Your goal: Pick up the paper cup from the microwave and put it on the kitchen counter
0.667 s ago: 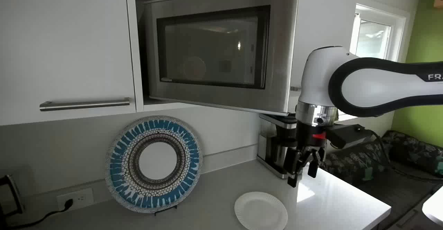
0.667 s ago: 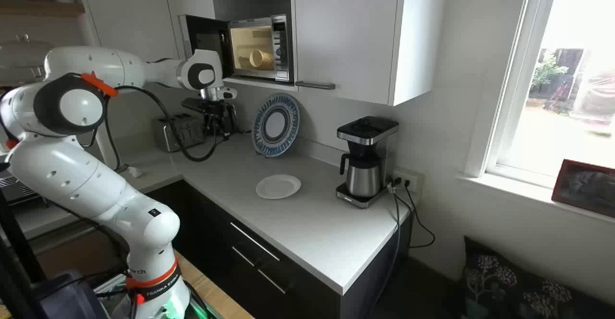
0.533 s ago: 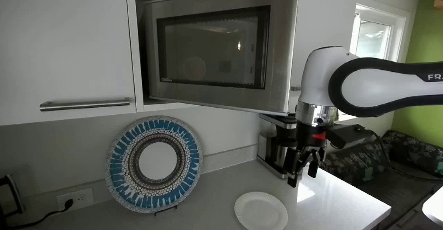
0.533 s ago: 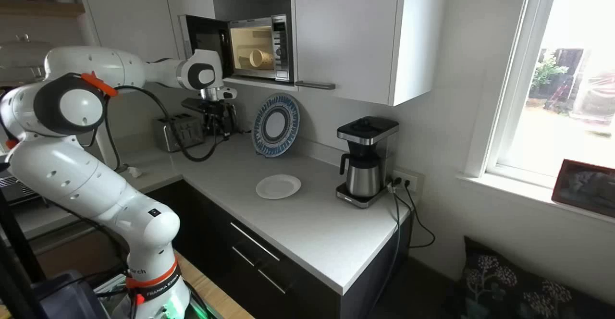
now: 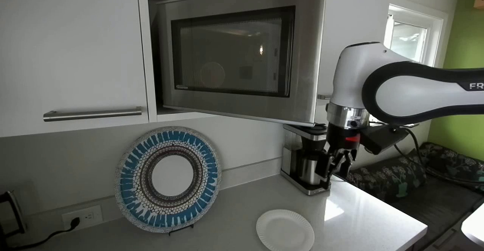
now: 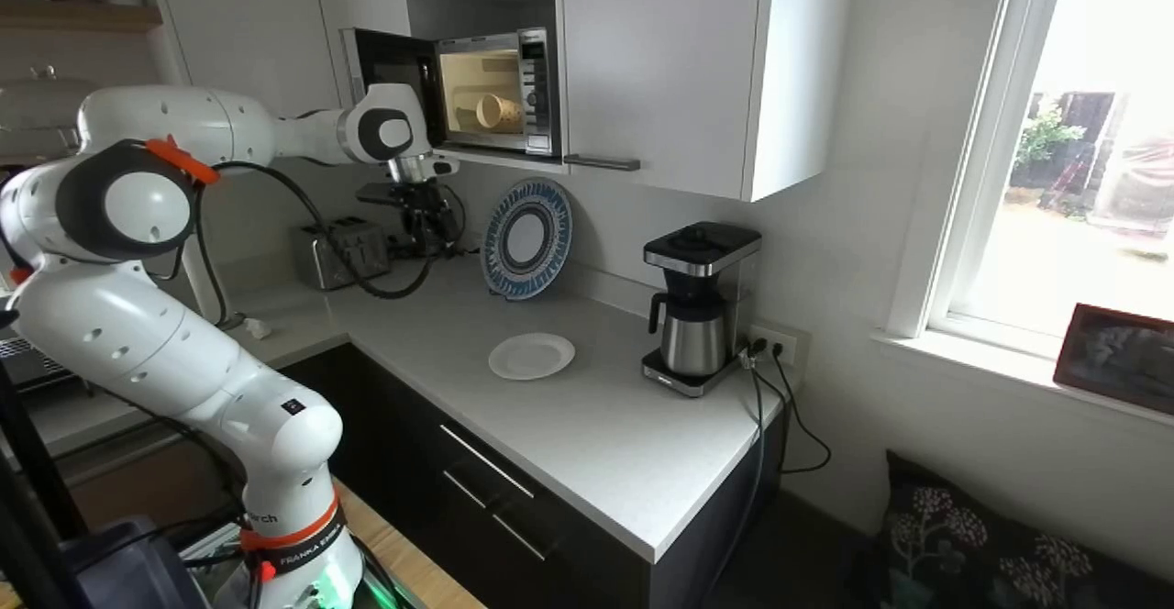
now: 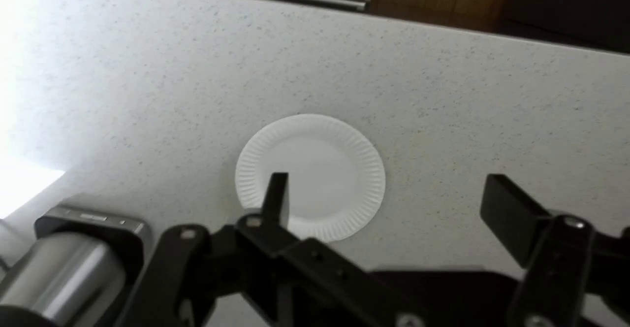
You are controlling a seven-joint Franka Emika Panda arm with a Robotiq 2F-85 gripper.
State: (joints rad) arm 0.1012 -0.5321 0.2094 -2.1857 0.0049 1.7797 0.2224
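The black gripper [image 7: 387, 191] holds 2 fingers [image 7: 512, 216] apart, likely for the tapered cream paper cup [image 6: 498, 112] in the upper-centre steel microwave [image 6: 536, 88].

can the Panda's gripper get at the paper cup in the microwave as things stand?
Probably, once raised and turned: the microwave door stands open and nothing seen blocks the paper cup inside. The gripper is open but points down, below the cup's level.

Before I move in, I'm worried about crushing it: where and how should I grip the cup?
I'd pinch the cup lightly across the sides near its outward end, coming level through the open front of the microwave: the cup seems to lie on its side, a round end facing out.
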